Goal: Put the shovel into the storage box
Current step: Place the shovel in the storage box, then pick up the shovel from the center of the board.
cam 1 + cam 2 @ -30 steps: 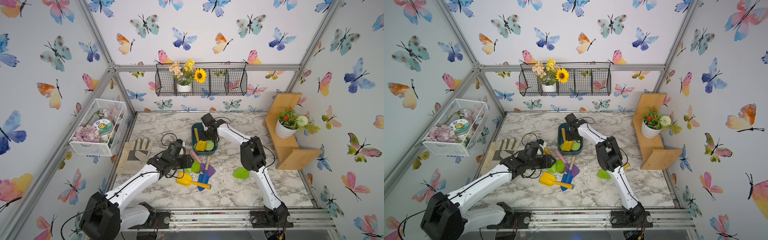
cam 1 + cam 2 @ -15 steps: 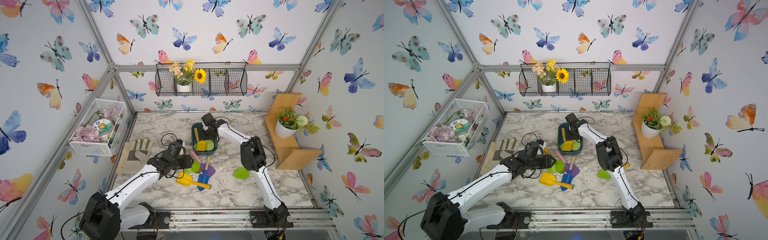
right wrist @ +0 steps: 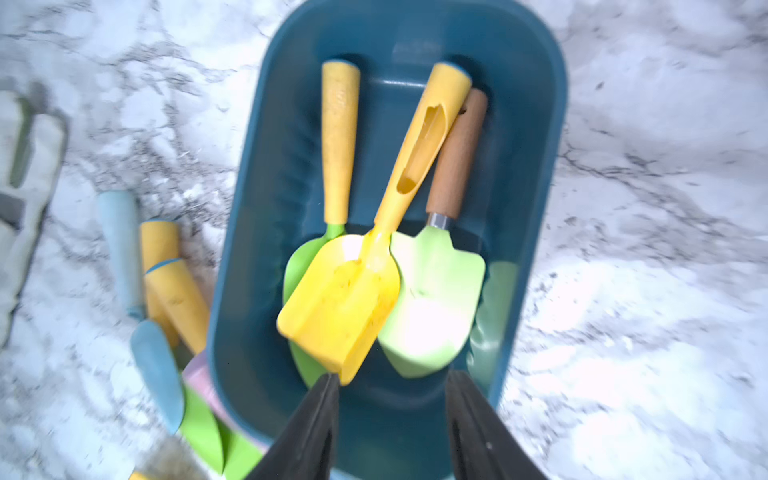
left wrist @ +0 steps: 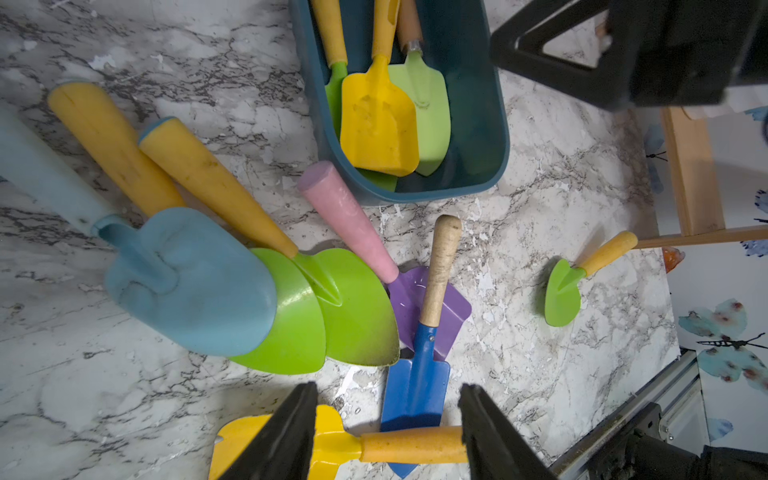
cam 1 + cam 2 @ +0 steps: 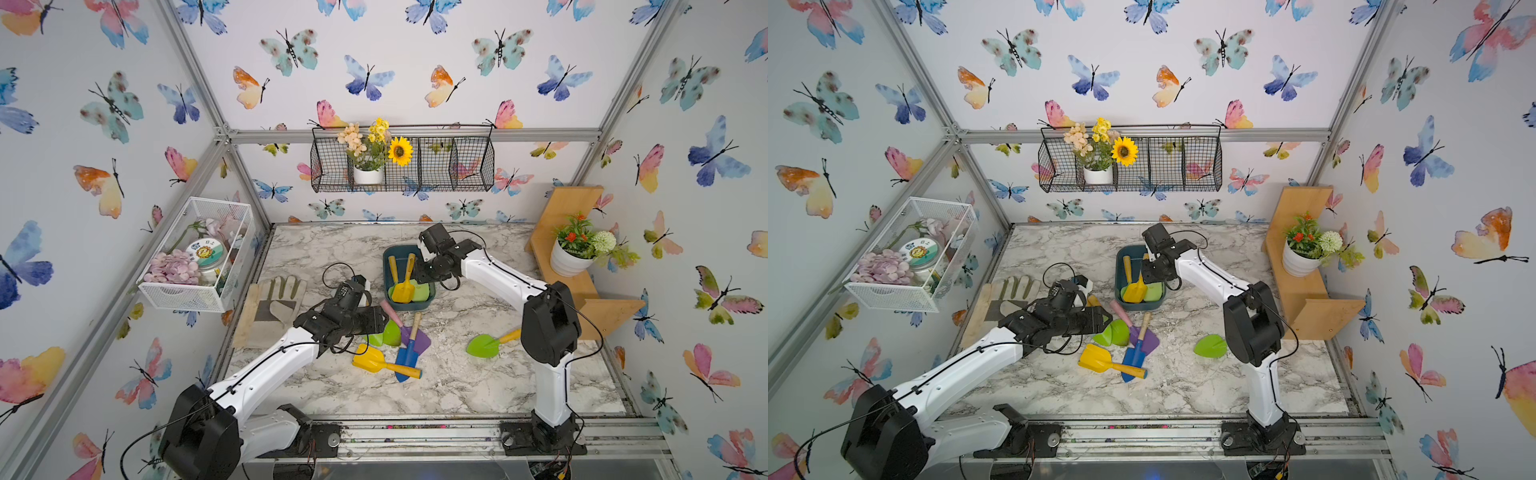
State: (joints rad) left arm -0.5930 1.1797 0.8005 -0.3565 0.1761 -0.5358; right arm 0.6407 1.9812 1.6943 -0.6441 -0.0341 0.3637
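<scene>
Marble table (image 3: 644,291) carries the teal storage box (image 3: 536,124), directly beneath the right gripper (image 3: 392,376). The yellow shovel (image 3: 345,303) lies inside the box, blade tip just ahead of the parted, empty jaws. Over a second yellow shovel (image 4: 407,446) on the table hangs the left gripper (image 4: 386,386), jaws likewise parted and empty.

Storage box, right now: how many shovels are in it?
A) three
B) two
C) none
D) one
A: the right wrist view shows three lying in the storage box: a green shovel with a yellow handle, an all-yellow shovel overlapping the other two, and a pale green shovel with a wooden handle.
</scene>
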